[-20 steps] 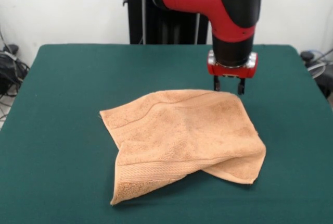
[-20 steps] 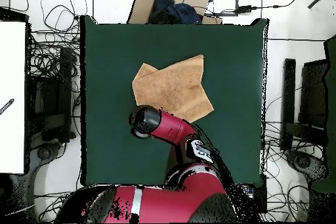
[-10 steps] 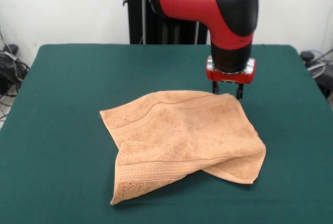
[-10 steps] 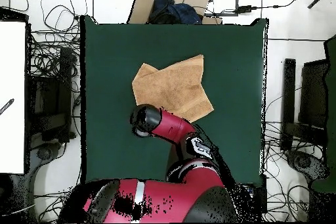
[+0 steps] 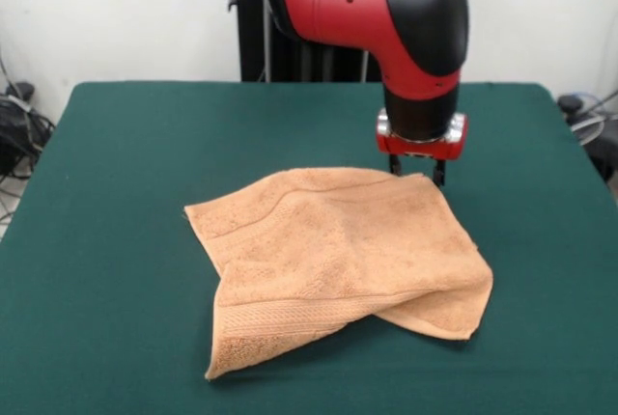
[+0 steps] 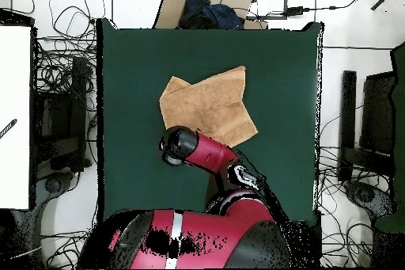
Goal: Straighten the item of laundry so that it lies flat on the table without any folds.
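Since the earlier frame, gripper (image 5: 417, 172) dropped toward hand towel's (image 5: 338, 256) far corner, fingers spread, empty. Towel lies mid-table (image 5: 116, 145), folded over itself. Risk: pinching both layers, dragging the fold along rather than opening it.

Peach-orange terry towel (image 5: 338, 256), rumpled and folded over itself, lying near the middle of the dark green table (image 5: 116, 193), slightly toward the right in the front view. Upper layer draped across a lower one, with a woven band running along the near-left flap down to a pointed corner at the near edge, a rounded fold bulging at the near right, and another corner jutting out to the left. Seen from overhead (image 6: 207, 110) as an irregular, lopsided shape, well inside the table's (image 6: 285, 85) edges.
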You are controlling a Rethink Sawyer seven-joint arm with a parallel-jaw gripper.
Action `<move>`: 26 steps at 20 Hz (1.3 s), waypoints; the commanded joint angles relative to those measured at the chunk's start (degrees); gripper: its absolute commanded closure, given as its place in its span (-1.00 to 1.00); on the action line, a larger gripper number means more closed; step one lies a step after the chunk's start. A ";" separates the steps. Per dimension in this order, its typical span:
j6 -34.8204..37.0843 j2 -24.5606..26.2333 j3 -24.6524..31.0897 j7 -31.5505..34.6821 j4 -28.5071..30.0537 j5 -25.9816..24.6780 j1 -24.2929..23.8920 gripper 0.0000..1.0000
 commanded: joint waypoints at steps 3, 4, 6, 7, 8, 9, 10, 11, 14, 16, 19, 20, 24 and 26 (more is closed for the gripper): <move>-2.20 2.26 2.82 11.69 -2.55 2.53 -1.25 -1.00; -2.21 2.18 2.75 11.86 -2.47 2.59 -1.14 -1.00; -2.30 2.28 2.61 11.98 -2.61 2.62 -1.03 -1.00; -2.19 2.30 2.24 11.96 -2.91 2.47 -0.76 -1.00; -2.08 2.29 2.10 11.91 -2.99 2.39 -0.68 -1.00; -1.72 2.34 1.70 12.05 -3.22 2.38 -0.37 -1.00; -1.56 2.35 1.56 12.13 -3.31 2.41 -0.25 -1.00; -1.38 2.39 1.32 12.29 -3.53 2.47 -0.08 -1.00; -1.13 2.28 0.86 12.54 -3.63 2.46 0.36 1.00; -0.90 2.31 0.59 12.77 -3.77 2.54 0.65 1.00; -1.07 2.34 0.41 13.03 -3.70 2.68 0.89 1.00; -1.09 2.37 0.48 12.96 -3.73 2.67 0.85 1.00; -0.87 2.27 0.20 12.96 -3.91 2.56 1.06 1.00; -0.82 2.21 0.15 13.07 -3.88 2.61 1.12 1.00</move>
